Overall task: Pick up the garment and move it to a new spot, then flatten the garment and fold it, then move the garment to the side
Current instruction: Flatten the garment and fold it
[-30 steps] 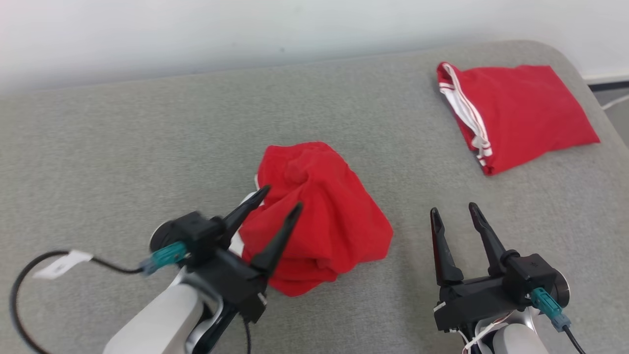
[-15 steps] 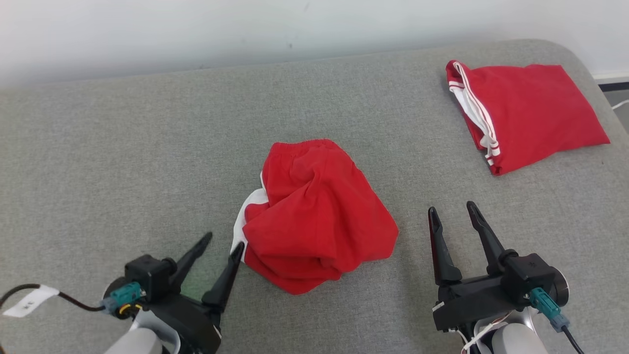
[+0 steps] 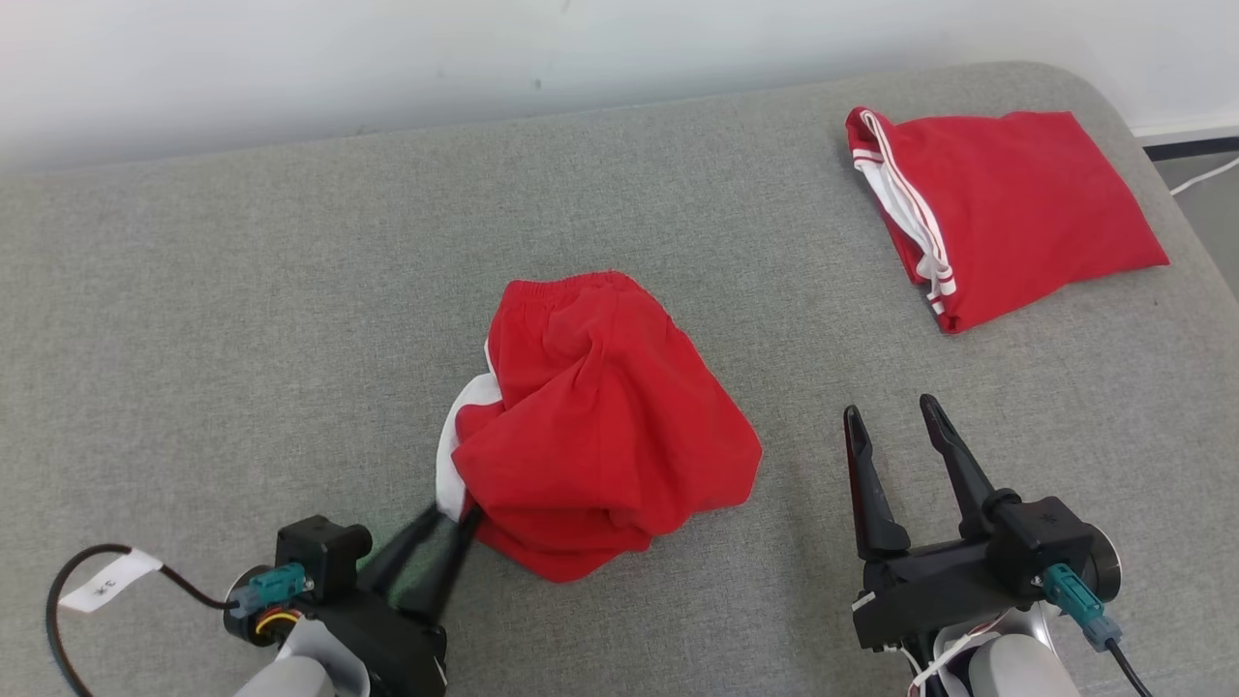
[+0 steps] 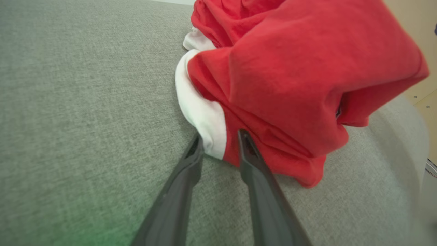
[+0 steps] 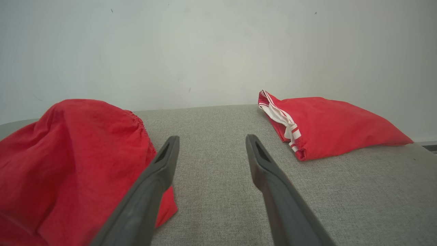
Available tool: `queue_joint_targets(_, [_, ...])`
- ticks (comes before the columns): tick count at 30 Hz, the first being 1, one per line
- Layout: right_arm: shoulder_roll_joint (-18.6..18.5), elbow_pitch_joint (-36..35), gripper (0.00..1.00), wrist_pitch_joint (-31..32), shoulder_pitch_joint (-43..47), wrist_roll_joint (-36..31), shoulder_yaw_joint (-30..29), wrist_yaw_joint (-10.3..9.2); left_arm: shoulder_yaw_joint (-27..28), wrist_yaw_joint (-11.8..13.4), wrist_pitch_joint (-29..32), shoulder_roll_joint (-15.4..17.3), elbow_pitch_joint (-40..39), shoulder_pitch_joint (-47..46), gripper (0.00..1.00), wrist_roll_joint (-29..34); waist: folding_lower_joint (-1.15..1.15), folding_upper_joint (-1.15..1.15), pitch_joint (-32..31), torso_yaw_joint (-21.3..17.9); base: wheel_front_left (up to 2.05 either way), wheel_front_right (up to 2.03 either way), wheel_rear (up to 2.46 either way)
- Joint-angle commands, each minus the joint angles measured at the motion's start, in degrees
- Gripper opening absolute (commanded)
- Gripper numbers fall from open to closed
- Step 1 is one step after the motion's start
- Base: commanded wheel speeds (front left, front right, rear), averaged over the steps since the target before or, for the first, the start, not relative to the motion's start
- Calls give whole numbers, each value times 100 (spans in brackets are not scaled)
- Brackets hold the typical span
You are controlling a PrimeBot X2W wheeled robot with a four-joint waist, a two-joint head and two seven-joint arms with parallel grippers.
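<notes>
The garment (image 3: 600,426) is a crumpled heap of red cloth with a white hem, lying in the middle of the grey cushioned surface (image 3: 242,319). My left gripper (image 3: 450,518) lies low at the heap's near-left corner. In the left wrist view the garment (image 4: 290,75) bulks above my left gripper (image 4: 220,138), whose two fingertips stand either side of the white hem fold; the jaws are partly narrowed and the fold looks unsqueezed. My right gripper (image 3: 891,411) rests open to the right of the heap, apart from it. The right wrist view has my right gripper (image 5: 211,140) empty and the garment (image 5: 68,153) at its left.
A second red garment with white stripes (image 3: 1007,223) lies folded at the far right of the surface, also in the right wrist view (image 5: 327,123). A pale wall (image 3: 387,58) runs behind. The surface's rounded right edge drops to the floor, where a white cable (image 3: 1200,174) lies.
My left gripper dropped from over the heap to the surface at its near-left corner, slid its tips around the white hem and began narrowing. The right gripper stayed put; the camera shifted slightly.
</notes>
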Motion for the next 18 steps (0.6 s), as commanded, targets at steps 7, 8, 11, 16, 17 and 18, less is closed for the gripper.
queue_joint_targets(7, [-2, 16, 100, -7, 43, -48, -41, -4, 180, 9, -58, -52, 234, -126, 0, 116, 0, 0, -106, 99, 0, 0, 0])
queue_joint_targets(8, [-3, 14, 100, -8, 66, -53, -50, -4, 228, 32, -57, -37, 214, -132, 0, 147, 0, 0, -133, 134, 0, 0, 0])
queue_joint_targets(11, [-1, 34, 100, -7, 138, -59, -77, -4, 493, 142, -57, 41, 24, -121, 0, 252, 0, 0, -234, 287, 0, 0, 0])
queue_joint_targets(16, [-2, 45, 100, -7, 213, -40, -89, -4, 903, 360, -58, 287, -460, 68, 0, 459, 0, 0, -391, 543, 0, 0, 0])
queue_joint_targets(17, [-3, 52, 100, -7, 232, -33, -83, -4, 973, 411, -60, 362, -563, 104, 0, 490, 0, 0, -411, 587, 0, 0, 0])
queue_joint_targets(18, [-3, 50, 100, -7, 247, -31, -96, -4, 1025, 472, -59, 431, -682, 127, 0, 533, 0, 0, -433, 636, 0, 0, 0])
